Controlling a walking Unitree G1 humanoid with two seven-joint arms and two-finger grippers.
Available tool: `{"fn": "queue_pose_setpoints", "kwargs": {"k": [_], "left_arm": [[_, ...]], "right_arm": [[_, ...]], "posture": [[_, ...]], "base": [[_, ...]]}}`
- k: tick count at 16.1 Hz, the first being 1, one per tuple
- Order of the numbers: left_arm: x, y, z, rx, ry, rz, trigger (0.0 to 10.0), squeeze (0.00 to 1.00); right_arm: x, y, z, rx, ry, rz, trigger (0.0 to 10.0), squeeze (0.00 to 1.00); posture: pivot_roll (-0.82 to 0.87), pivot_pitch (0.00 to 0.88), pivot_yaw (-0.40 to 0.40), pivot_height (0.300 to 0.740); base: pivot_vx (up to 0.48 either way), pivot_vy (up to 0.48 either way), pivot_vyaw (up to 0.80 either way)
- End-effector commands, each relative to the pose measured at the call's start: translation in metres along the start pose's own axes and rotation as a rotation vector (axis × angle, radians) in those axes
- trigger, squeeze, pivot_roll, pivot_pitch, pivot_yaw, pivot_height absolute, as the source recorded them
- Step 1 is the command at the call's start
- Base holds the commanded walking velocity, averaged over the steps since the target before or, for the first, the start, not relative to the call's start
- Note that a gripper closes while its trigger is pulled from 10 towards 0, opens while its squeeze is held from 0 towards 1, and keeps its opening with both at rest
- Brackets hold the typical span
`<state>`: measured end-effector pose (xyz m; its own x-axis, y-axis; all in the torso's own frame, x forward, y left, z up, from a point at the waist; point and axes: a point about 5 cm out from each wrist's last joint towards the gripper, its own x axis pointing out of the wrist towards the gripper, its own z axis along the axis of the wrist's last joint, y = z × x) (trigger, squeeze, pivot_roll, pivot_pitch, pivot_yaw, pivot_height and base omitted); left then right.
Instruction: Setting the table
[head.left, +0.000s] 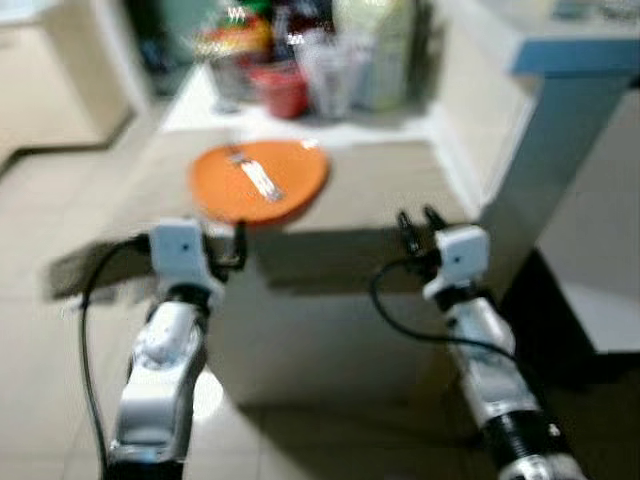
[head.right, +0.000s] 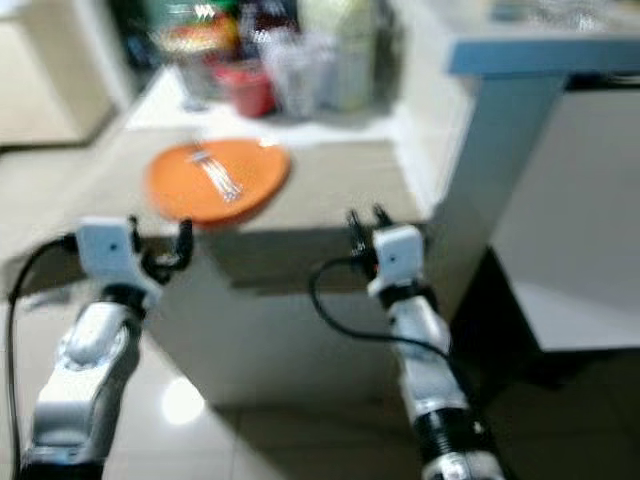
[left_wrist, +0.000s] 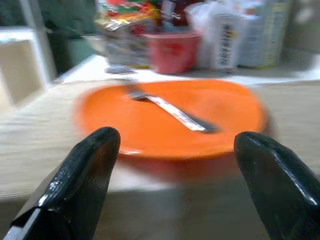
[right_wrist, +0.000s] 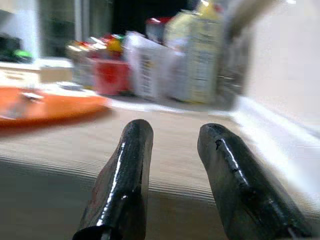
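Facing the table (head.left: 380, 190) from just short of its near edge, the robot holds both arms raised in front of it. An orange plate (head.left: 262, 180) lies on the table's left half, close to the near edge, with a fork (head.left: 258, 178) resting across its middle; the fork probably sits there so both pieces can be moved as one. Behind the plate, against the back of the table, stands a blurred cluster of packets, a red tub (head.left: 280, 90) and pale cartons (head.left: 375, 50), likely stored out of the way.

The left gripper (left_wrist: 175, 165) hovers level with the table edge, just in front of the plate, fingers (left_wrist: 82, 175) spread wide and holding nothing. In the wrist view the plate's rim sits between the two fingers, which suggests the arm is lined up to take the plate by its near rim. The right gripper (right_wrist: 172, 170) hangs at the table edge to the right, well apart from the plate, its fingers parted by a narrow gap and empty; it seems to be waiting.

The plate looks thin and shallow, so a rim pinch would need care to keep the fork from sliding.
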<state>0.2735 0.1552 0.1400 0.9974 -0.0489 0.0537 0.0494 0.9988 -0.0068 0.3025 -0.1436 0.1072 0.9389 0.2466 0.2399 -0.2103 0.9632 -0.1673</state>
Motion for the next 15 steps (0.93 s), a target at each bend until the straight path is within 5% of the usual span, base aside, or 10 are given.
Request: {"fn": "queue_pose_setpoints", "kwargs": {"k": [1,4,15], "left_arm": [[-0.0002,0.0031,0.0043,0.024,-0.015,-0.001,10.0,0.0],[0.0001,0.0037,0.0071,0.033,-0.028,-0.009,10.0,0.0],[0.0034,0.0044,0.0085,0.026,-0.014,-0.015,10.0,0.0]], "right_arm": [[0.0019,0.0035,0.0008,0.006,-0.007,0.003,10.0,0.0],[0.0029,0.0053,0.0013,0.011,-0.011,-0.002,10.0,0.0],[0.0034,0.0027,0.0009,0.014,0.002,-0.012,10.0,0.0]], "posture": [[-0.12,0.0,0.077,0.74],[-0.12,0.0,0.083,0.74],[-0.12,0.0,0.088,0.74]], "base": [[0.48,0.0,0.0],[0.469,0.0,0.0],[0.0,0.0,0.0]]}}
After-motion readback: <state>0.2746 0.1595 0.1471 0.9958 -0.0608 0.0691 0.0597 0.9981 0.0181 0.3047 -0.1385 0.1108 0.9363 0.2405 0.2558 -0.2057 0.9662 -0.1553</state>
